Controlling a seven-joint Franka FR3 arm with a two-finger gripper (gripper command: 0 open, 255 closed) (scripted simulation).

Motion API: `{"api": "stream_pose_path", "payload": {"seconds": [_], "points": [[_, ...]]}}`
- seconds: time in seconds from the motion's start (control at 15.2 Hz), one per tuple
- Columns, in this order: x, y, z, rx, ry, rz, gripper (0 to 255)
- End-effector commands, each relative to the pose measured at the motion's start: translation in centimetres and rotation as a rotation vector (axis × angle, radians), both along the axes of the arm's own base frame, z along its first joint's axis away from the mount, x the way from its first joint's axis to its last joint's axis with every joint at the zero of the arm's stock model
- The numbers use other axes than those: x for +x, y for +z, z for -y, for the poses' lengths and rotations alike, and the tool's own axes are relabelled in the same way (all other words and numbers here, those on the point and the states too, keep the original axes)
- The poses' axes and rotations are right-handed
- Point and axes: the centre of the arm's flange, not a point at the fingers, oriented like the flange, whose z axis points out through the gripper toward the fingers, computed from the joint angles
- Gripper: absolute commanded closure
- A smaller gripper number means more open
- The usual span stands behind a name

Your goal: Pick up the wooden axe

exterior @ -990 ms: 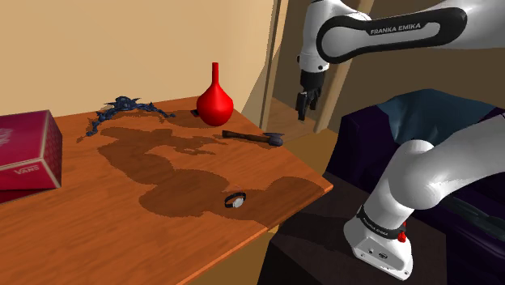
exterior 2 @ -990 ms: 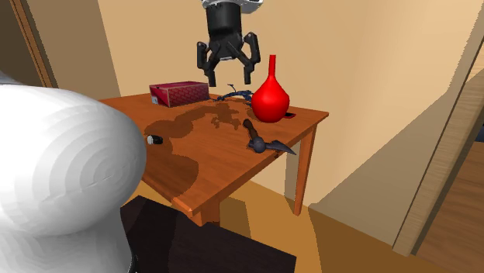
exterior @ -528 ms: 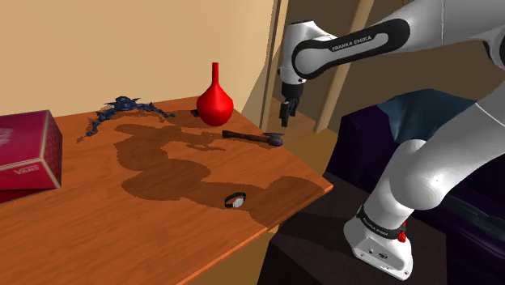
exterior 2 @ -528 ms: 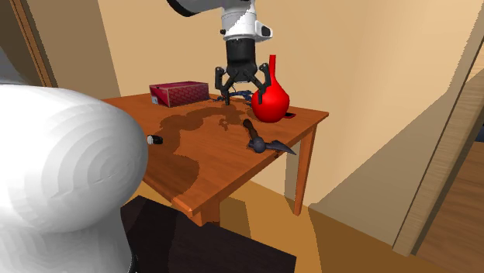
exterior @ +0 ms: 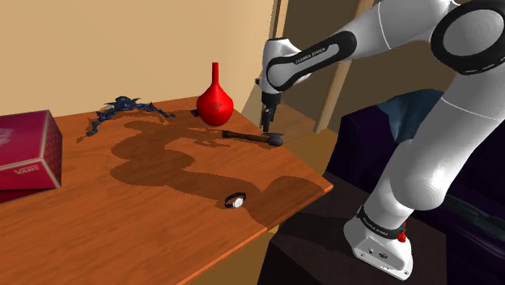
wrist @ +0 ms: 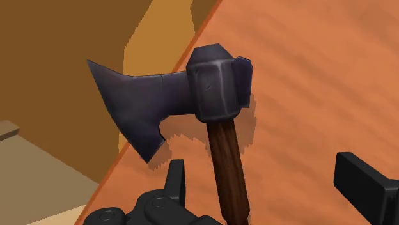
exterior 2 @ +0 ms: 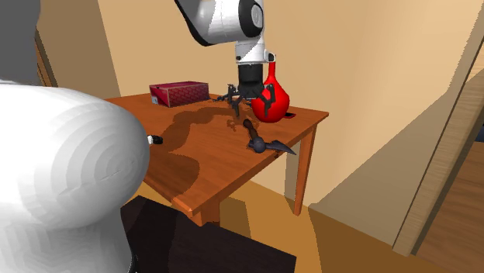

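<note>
Gripper [wrist: 268, 184] wide above axe [wrist: 216, 83], seemingly clear.

One axe [exterior: 252, 137]; one vase [exterior: 214, 104]; one box [exterior: 26, 152]

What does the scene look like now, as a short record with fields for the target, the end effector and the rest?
target: axe, flat on the table, blade jutting past its edge
end effector: open, above the axe, straddling the handle without touching it
held: nothing
rest: red vase, red box, watch
</note>
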Motion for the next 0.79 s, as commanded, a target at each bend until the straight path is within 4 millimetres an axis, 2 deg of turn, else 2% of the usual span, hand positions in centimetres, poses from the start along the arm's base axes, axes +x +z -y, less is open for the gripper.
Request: {"api": "stream_pose_path", "payload": {"seconds": [0.0,0.26,0.73], "points": [[2.0,-2.2,-0.2,0.010,0.047,0.003,0],[5.8,-5.4,-1.1,0.029,0.137,0.009,0],[6.2,-8.9,-1.2,0.031,0.146,0.009,0]]}}
